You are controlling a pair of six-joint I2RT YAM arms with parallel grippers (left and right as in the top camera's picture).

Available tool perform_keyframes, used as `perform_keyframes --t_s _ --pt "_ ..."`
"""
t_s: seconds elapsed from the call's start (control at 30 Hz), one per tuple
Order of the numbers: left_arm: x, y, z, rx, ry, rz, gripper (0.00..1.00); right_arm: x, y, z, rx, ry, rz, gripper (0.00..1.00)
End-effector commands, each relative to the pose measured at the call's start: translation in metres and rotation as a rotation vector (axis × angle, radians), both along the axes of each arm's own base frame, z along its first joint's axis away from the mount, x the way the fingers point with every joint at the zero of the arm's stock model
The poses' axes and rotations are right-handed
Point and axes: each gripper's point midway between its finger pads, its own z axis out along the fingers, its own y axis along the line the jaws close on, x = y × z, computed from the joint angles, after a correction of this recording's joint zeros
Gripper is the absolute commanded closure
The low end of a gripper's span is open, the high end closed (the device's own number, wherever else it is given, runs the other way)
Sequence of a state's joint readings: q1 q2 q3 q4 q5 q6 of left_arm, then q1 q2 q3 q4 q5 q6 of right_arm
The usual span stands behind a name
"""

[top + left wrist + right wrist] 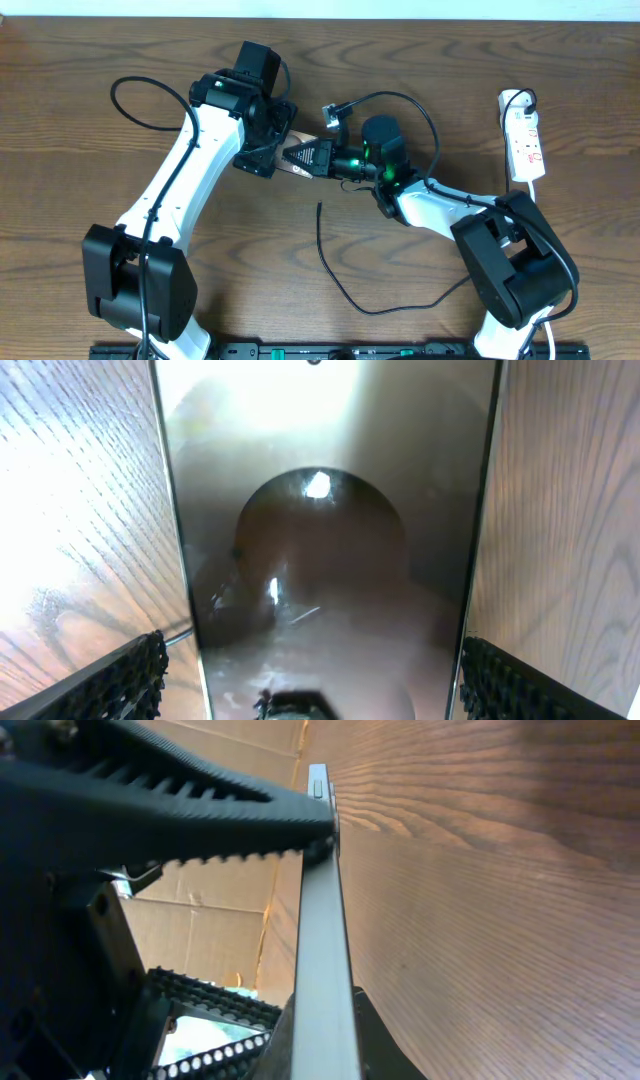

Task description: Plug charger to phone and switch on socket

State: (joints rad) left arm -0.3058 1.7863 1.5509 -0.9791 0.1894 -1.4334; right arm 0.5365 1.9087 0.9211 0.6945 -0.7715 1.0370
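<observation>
Phone (320, 560) sits centre of the overhead view, slightly above middle, almost fully covered by the two end effectors meeting over it. Only slivers of its tan-brown body show there.

Left end effector (315, 675) straddles the phone. Its ribbed pads (120, 685) show at the lower left and lower right corners of the left wrist view, one outside each long edge. The right-hand pad looks flush with the phone's edge, while the left-hand pad shows a thin strip of wood between it and the phone. It's not actually clamped. The phone's glossy face fills the middle of that view, with a round dark reflection on it.

Right end effector (300, 915) comes in from the right, jaws closed on the phone. In the right wrist view the phone is seen edge-on as a thin grey slab running top to bottom. The left end effector's toothed upper finger (200, 810) has its tip against the slab near the top of the frame, and the other finger is at lower left. The slab is pinched between the right end effector's fingers.

Charger (335, 275) lies loose on the counter (100, 50), below centre in the overhead view and curving toward the right arm's base. Its plug tip (318, 206) is near the phone, just below it, not touching it and not held.

Socket (526, 145) is at the upper right of the overhead view, well apart from both end effectors.
</observation>
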Motion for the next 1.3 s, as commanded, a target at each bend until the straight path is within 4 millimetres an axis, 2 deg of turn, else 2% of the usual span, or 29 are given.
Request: perform_keyframes --t_s 0.0,0.23,0.4,0.5,0.63,0.83,0.93,1.17,1.27 --pt "0.004 -0.002 0.021 -0.075 -0.044 -0.054 0.09 0.007 -0.007 0.001 -0.002 -0.018 -0.001 0.99" --pt "0.016 0.004 0.032 -0.194 -0.115 -0.205 0.1 0.022 -0.029 -0.008 -0.024 0.036 -0.056 0.99" --pt "0.032 0.013 0.045 -0.221 -0.279 -0.435 0.09 0.036 -0.046 -0.008 0.006 0.131 -0.123 0.99" --pt "0.037 0.012 0.056 -0.272 -0.365 -0.532 0.1 0.044 -0.056 -0.008 0.042 0.247 -0.18 0.99" --pt "0.038 0.018 0.065 -0.334 -0.412 -0.567 0.09 0.052 -0.067 -0.008 0.123 0.476 -0.265 0.99" --pt "0.052 0.023 0.08 -0.43 -0.537 -0.576 0.09 0.058 -0.068 -0.006 0.217 0.702 -0.346 0.99" --pt "0.059 0.029 0.074 -0.438 -0.546 -0.528 0.09 0.064 -0.066 0.006 0.271 0.697 -0.363 0.99" --pt "0.068 0.027 0.048 -0.52 -0.554 -0.416 0.09 0.079 -0.061 0.065 0.445 0.455 -0.367 0.98" --pt "0.075 0.022 0.046 -0.589 -0.61 -0.385 0.09 0.077 -0.057 0.072 0.463 0.431 -0.364 0.98"
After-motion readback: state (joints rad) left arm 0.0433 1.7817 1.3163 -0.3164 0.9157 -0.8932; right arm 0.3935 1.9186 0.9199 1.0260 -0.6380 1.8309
